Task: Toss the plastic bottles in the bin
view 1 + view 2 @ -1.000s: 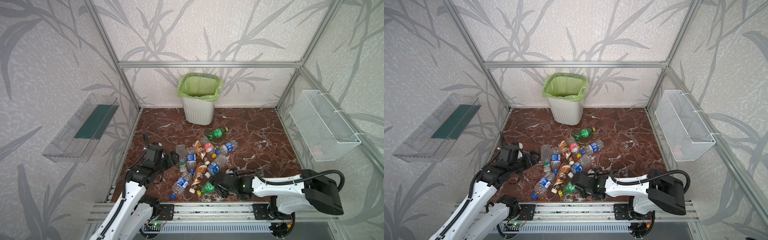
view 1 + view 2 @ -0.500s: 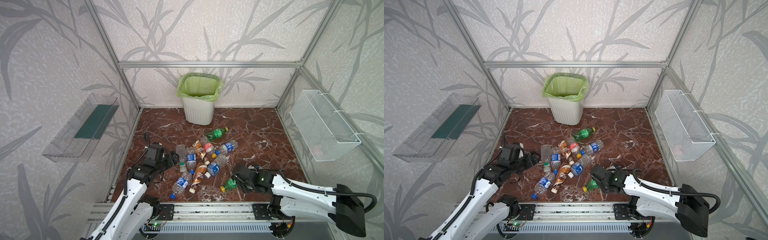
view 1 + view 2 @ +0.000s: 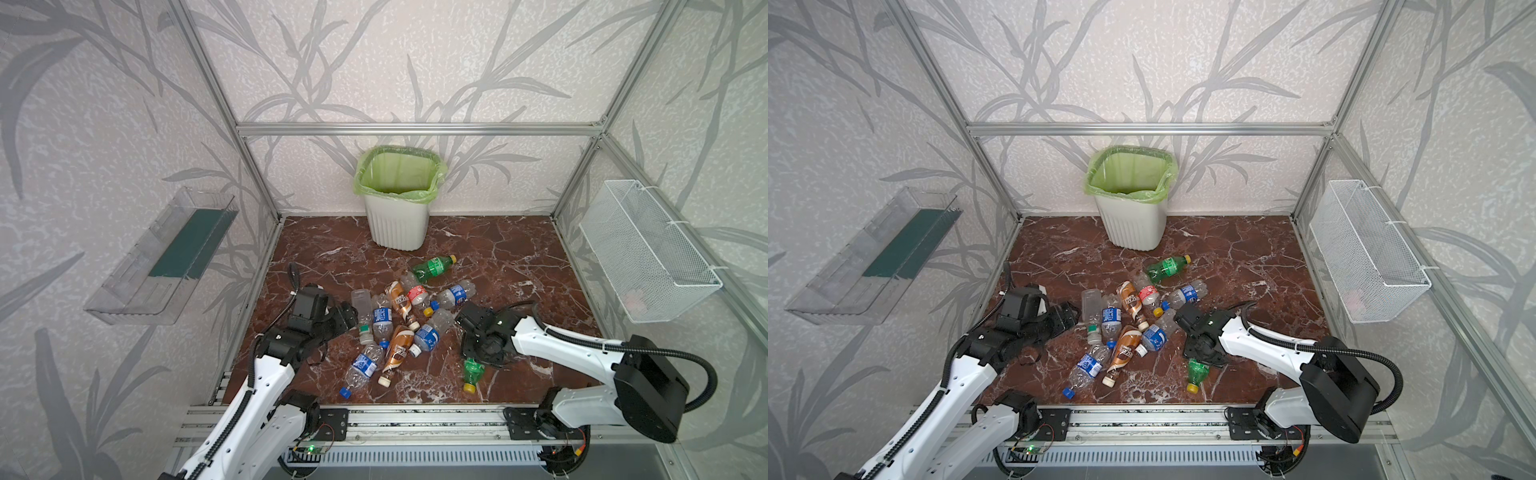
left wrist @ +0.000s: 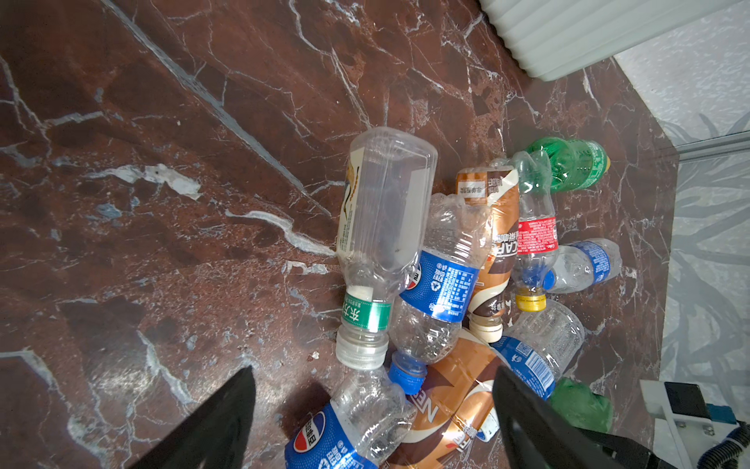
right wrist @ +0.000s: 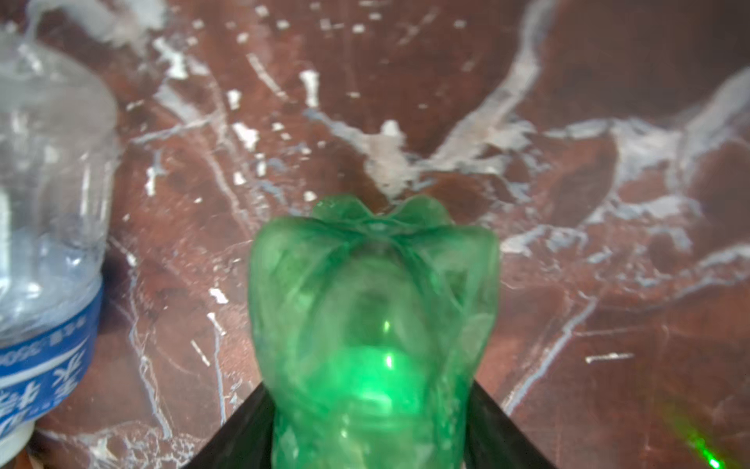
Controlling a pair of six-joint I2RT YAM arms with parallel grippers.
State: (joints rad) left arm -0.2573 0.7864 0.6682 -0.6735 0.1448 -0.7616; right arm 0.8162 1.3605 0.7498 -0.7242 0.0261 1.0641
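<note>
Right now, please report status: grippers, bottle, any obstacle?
Left gripper open, beside the pile. Right gripper shut on green bottle, apart from the pile. Bin at the back; loose bottles lie between.

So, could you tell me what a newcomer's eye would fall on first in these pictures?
The heap of bottles in the middle of the dark red floor catches the eye first, with the green-lined white bin standing behind it at the back. Near the front edge, the right end effector grips a green bottle, its yellow cap pointing forward.
</note>
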